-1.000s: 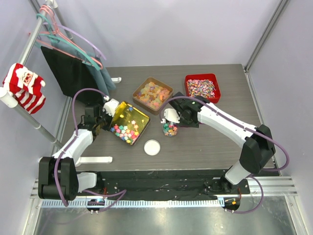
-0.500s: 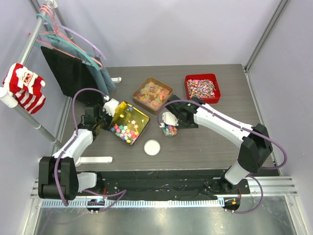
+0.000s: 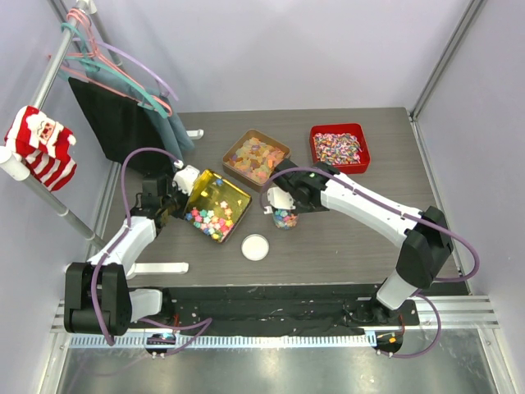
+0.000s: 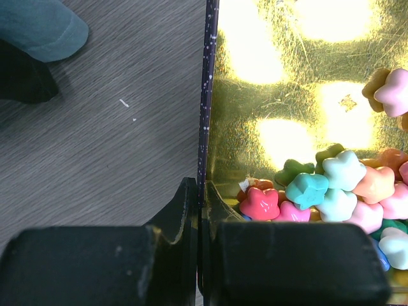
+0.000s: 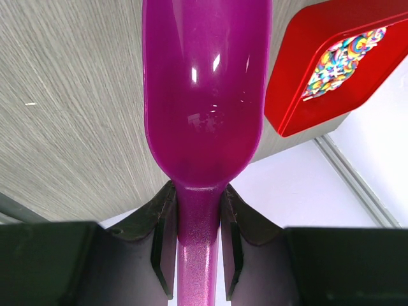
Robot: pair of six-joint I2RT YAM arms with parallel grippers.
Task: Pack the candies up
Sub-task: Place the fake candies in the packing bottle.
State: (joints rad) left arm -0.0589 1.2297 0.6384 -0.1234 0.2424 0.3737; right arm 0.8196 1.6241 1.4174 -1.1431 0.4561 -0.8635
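The candies [image 3: 209, 220] are small bright star-like blocks heaped in the low end of a tilted gold tray [image 3: 225, 193]; they show close up in the left wrist view [image 4: 319, 191]. My left gripper [image 3: 182, 199] is shut on the tray's left wall [image 4: 205, 95], one finger on each side of it. A small clear jar [image 3: 285, 218] holding some candies stands to the right of the tray. My right gripper [image 3: 276, 201] is shut on the handle of a purple scoop [image 5: 204, 95], just above and right of the jar. The scoop's bowl looks empty.
A brown tray of pale gummy pieces [image 3: 256, 158] and a red tray of speckled sweets [image 3: 339, 146] stand behind; the red tray also shows in the right wrist view [image 5: 331, 64]. A white round lid [image 3: 255, 247] lies in front of the gold tray. Clothes hang on a rack [image 3: 123, 107] at the left.
My right gripper with the scoop has turned a little and risen slightly, with hardly any move sideways. The left arm and tray have not moved.
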